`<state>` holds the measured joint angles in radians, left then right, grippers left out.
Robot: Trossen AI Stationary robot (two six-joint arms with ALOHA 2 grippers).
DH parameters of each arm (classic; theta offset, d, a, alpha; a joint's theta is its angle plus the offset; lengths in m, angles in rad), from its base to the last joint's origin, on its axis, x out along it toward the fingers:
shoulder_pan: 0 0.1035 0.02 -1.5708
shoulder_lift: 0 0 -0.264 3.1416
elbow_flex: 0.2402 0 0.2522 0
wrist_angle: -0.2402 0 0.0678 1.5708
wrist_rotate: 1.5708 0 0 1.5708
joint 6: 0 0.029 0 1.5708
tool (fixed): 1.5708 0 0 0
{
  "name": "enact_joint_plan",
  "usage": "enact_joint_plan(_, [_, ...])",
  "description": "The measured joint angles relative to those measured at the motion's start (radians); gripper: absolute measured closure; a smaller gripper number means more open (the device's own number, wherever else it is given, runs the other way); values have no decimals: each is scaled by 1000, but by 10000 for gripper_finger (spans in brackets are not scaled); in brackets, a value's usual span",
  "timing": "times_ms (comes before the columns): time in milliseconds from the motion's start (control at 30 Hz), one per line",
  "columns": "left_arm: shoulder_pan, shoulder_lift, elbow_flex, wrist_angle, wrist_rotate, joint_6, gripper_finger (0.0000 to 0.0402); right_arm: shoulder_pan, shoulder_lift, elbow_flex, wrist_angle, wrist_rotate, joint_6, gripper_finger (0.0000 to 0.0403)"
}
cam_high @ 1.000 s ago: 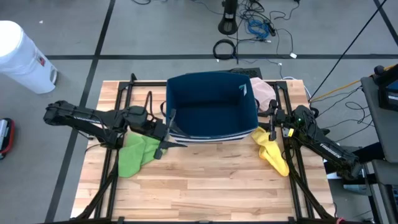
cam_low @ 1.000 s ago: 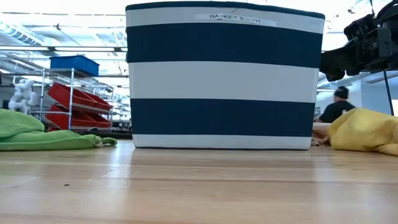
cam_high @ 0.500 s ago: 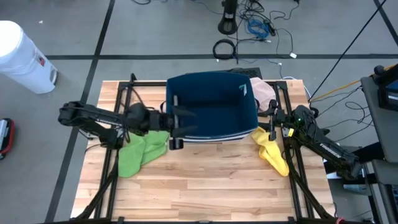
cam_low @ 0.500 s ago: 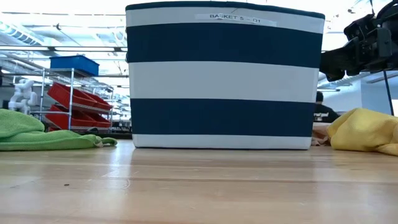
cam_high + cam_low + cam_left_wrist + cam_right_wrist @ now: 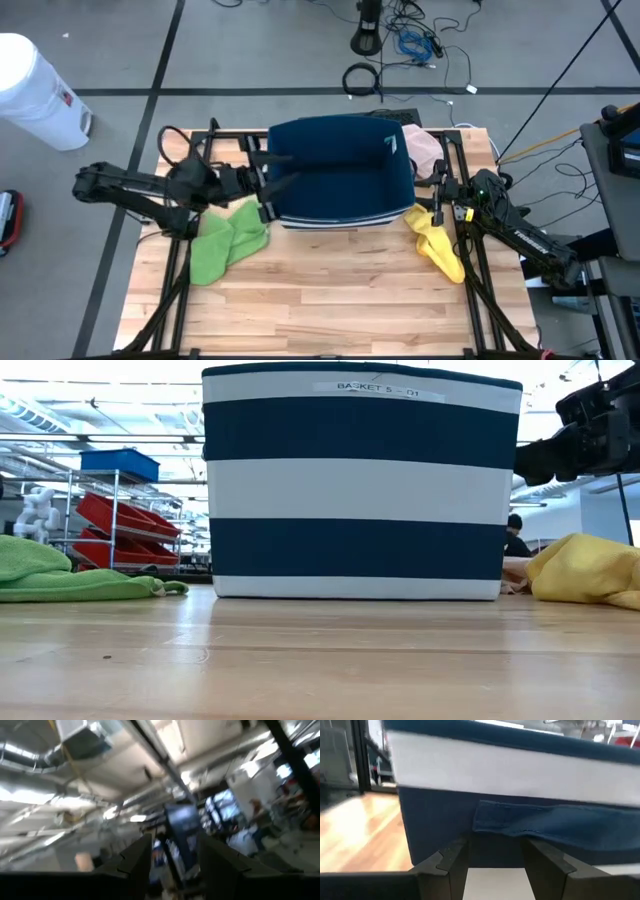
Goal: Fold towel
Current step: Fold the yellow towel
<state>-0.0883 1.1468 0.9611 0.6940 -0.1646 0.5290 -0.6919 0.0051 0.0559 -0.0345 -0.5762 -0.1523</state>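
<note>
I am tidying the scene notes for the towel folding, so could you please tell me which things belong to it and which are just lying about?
Belonging to the job:
- crumpled green towel
- crumpled yellow towel
- pink cloth behind the basket
- left gripper, open
- right gripper, open

Lying about:
- navy-and-white striped fabric basket
- white cylindrical bin on the floor
- floor cables

Overhead camera: looks straight down on the whole wooden slatted table (image 5: 330,300). Low camera: at tabletop height, close to the navy-and-white striped fabric basket (image 5: 360,480), facing the room behind. Right wrist camera: very near that basket's side (image 5: 520,795). Left wrist camera: tilted upward toward the ceiling. Three views share the basket (image 5: 340,170).
</note>
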Motion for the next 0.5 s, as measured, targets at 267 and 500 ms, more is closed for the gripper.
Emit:
enact_joint_plan(267, [0, -109, 0, -441, -83, -135, 239, 0, 0, 0, 4, 0, -48, 241])
enact_joint_plan(500, [0, -119, 0, -697, -91, -265, 239, 0, 0, 0, 64, -2, 168, 241])
